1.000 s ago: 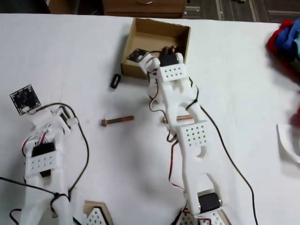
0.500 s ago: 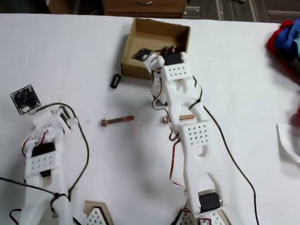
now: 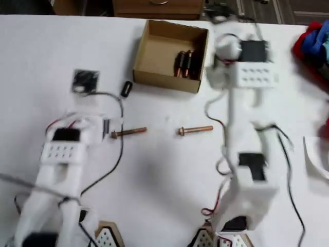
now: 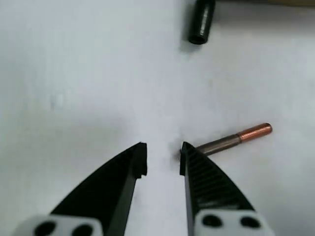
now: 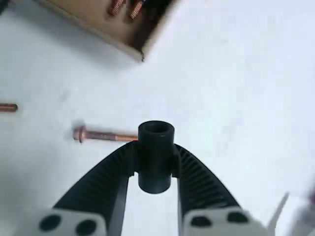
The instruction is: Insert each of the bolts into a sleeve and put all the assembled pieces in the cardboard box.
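the left pincer [image 4: 161, 160] is hovering low over the white desk [image 3: 154, 175] with its black ribbed jaws spread apart and gripping nothing. one jaw tip is sitting right at the head end of the left bolt [image 4: 234, 140], a slim metal rod that is lying flat, dull grey along the shank and copper-coloured at its threaded tip. the loose sleeve [image 4: 202, 22], a short matte black tube, is lying on its side beyond it, near the cardboard box [image 3: 154, 77].

the right pincer [image 5: 155, 152] is pinching the held sleeve [image 5: 156, 135], another stubby black cylinder, standing upright between the jaws with its round open bore facing up. below it on the desk, the right bolt [image 5: 106, 135] is lying flat with its flanged head pointing toward the left bolt.

the open-topped brown box is holding two assembled pieces [image 3: 183, 64] side by side against its right wall, dark sleeves with copper threads showing.
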`<state>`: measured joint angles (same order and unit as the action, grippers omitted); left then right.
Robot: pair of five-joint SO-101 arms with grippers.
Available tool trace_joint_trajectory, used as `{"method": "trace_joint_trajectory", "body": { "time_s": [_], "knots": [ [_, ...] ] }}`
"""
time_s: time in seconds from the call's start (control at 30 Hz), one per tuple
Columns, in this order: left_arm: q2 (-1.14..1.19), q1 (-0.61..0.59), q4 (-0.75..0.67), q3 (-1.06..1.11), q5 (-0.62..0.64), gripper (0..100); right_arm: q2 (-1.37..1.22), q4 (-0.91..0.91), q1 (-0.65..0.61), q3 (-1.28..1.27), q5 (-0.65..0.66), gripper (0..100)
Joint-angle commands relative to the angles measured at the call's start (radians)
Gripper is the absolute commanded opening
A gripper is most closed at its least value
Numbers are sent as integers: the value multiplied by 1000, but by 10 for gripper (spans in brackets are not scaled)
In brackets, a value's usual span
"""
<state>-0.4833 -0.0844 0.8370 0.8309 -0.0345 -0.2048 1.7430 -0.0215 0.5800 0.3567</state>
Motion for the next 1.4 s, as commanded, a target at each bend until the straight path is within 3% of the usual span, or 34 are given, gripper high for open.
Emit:
{"method": "trace_joint_trajectory", "body": {
  "time_s": [0.0,0.2,0.33,0.43,0.73,1.03,1.37],
  "knots": [
    [207,86,193,-291,2,137,268,-62,140,-250,-14,23],
    [560,150,608,-786,284,138,559,-251,300,-687,-5,23],
    [781,176,825,-1033,557,138,727,-348,306,-921,-9,23],
    [937,196,947,-1176,695,136,814,-398,295,-1026,-11,23],
    [1071,203,947,-1247,736,138,874,-424,294,-1102,-3,23],
    [1083,201,941,-1198,890,143,874,-426,291,-1102,-3,23],
    [1083,175,916,-1187,1065,416,874,-424,289,-1102,-3,23]
  ]
}}
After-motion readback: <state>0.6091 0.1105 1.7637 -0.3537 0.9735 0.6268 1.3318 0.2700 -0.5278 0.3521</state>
